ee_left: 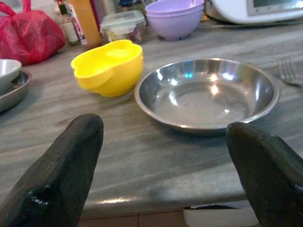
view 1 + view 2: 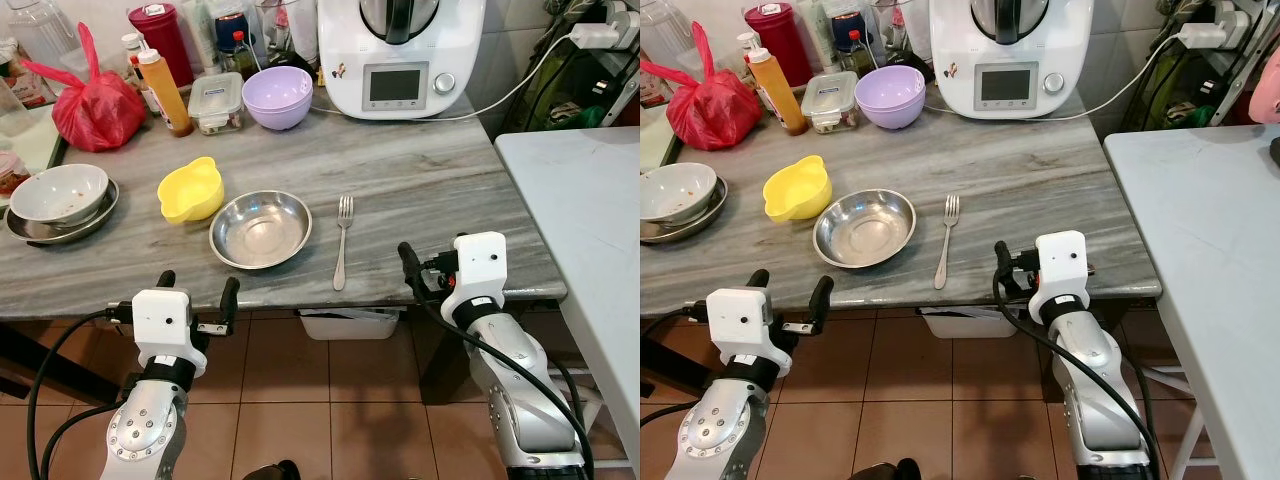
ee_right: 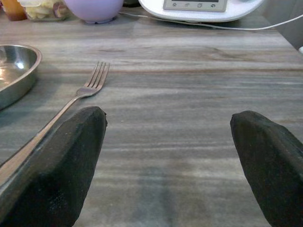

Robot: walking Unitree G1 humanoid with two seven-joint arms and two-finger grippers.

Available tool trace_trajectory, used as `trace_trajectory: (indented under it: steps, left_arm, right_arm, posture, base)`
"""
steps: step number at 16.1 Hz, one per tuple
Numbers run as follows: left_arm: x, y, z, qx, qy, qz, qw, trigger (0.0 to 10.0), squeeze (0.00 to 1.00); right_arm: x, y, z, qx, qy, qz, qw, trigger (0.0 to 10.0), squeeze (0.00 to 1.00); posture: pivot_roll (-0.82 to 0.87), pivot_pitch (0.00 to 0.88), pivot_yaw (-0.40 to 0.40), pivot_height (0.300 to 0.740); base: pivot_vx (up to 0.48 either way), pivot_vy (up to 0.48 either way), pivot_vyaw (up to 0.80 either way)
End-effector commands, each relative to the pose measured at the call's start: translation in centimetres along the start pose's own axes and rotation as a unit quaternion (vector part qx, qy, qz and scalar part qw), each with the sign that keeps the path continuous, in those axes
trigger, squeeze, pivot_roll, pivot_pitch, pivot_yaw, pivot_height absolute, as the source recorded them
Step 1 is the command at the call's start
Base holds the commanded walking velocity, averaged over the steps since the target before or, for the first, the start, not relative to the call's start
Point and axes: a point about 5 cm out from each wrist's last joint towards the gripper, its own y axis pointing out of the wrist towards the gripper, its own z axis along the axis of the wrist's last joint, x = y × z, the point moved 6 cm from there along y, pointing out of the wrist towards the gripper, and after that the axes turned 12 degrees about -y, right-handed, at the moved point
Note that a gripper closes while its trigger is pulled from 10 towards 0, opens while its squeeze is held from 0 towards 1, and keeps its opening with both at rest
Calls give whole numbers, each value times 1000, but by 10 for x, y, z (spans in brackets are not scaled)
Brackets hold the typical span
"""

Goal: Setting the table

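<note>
You see left gripper spread, empty, facing steel bowl | right gripper spread, empty, beside fork | both at table edge.

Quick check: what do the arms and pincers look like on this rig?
Both arms are silver metal with round bolted joints and looping black cables. Each wrist carries a white boxy housing with a small dark dot. The left pincer and right pincer each have two long, rounded black fingers.
</note>
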Motion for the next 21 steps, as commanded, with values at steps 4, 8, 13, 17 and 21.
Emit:
trace_trajectory:
  steps: [4, 8, 13, 17, 21]
  left_arm:
    - [-8, 0, -2, -2, 13, 18, 1000, 10000, 0]
    - [-9, 1, -2, -1, 17, 22, 1000, 10000, 0]
    - [-8, 3, -2, -1, 21, 22, 1000, 10000, 0]
    - [-9, 2, -2, -2, 21, 23, 1000, 10000, 0]
    - [-9, 3, -2, -2, 22, 24, 999, 10000, 0]
  right_arm:
    - [-6, 0, 10, 19, 7, 17, 1000, 10000, 0]
    - [-4, 1, 11, 21, 7, 14, 1000, 10000, 0]
    - [-6, 2, 7, 12, 9, 16, 1000, 10000, 0]
    - [-5, 2, 6, 11, 2, 9, 1000, 10000, 0]
    - [-3, 4, 9, 20, -7, 1, 1000, 10000, 0]
  posture:
    - [-56, 130, 87, 740]
    - [-55, 128, 87, 740]
    - [-53, 127, 89, 740]
    - [-53, 128, 89, 740]
    - [-51, 125, 90, 740]
  base:
    - [0, 0, 0]
    - [0, 0, 0]
    - [-272, 0, 0]
    - [-308, 0, 0]
    - [-343, 0, 0]
